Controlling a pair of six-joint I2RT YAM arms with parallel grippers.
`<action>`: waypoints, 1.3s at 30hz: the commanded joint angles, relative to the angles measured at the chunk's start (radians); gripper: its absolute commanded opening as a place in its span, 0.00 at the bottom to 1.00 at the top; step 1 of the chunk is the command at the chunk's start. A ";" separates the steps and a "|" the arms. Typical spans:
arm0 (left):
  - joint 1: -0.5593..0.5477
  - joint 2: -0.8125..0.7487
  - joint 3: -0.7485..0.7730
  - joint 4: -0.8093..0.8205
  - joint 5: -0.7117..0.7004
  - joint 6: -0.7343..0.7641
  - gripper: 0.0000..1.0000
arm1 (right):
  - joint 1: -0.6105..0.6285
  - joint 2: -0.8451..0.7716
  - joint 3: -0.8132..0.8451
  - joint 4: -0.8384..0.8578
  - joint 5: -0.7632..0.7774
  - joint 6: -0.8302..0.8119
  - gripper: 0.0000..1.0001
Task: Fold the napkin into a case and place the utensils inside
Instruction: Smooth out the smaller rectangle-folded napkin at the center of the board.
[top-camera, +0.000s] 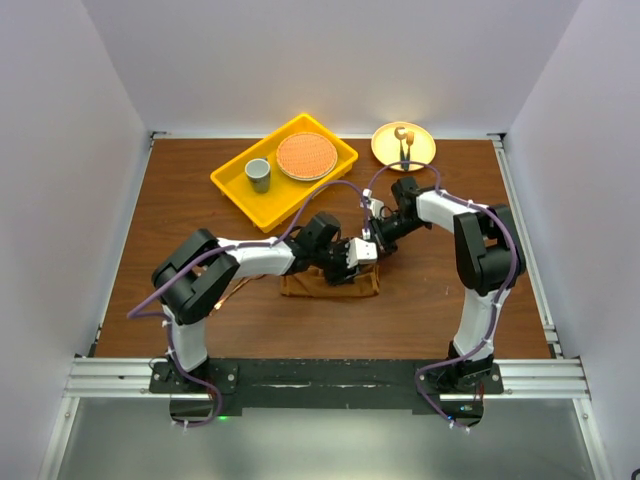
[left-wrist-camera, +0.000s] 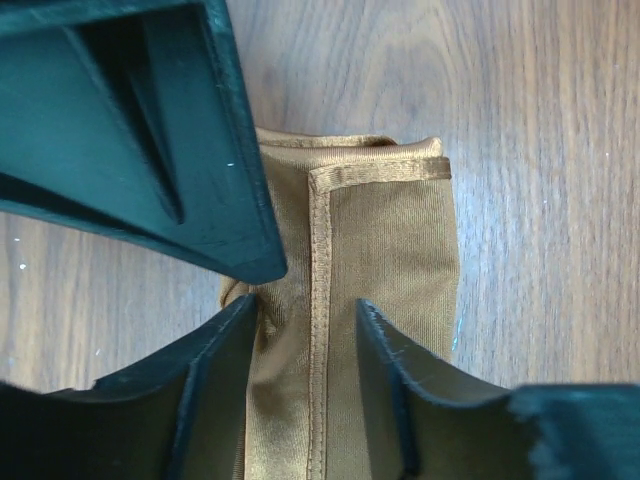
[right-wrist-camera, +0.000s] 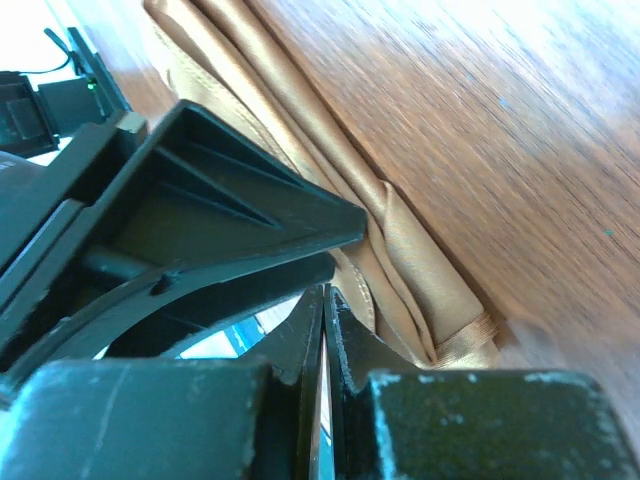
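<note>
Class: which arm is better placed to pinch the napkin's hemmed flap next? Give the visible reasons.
Probably left. The left gripper is open and straddles the hemmed flap of the napkin. The right gripper is shut, off at the cloth's edge.

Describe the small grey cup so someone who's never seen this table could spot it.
Look at the far side of the wooden table, where a yellow tray sits angled left of centre. The grey cup stands upright in the tray's left end, beside a round orange plate. It alone is grey and tall-sided; its neighbours are flat and warm-coloured.
</note>
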 joint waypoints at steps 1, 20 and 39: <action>-0.002 -0.037 0.031 0.032 0.003 -0.015 0.51 | 0.003 -0.033 0.039 -0.040 -0.019 -0.014 0.07; -0.007 0.028 0.114 0.026 0.080 -0.058 0.56 | -0.065 -0.092 0.091 -0.045 0.130 0.025 0.26; -0.018 0.095 0.186 -0.018 0.143 -0.083 0.36 | -0.082 -0.078 0.053 -0.029 0.194 0.045 0.24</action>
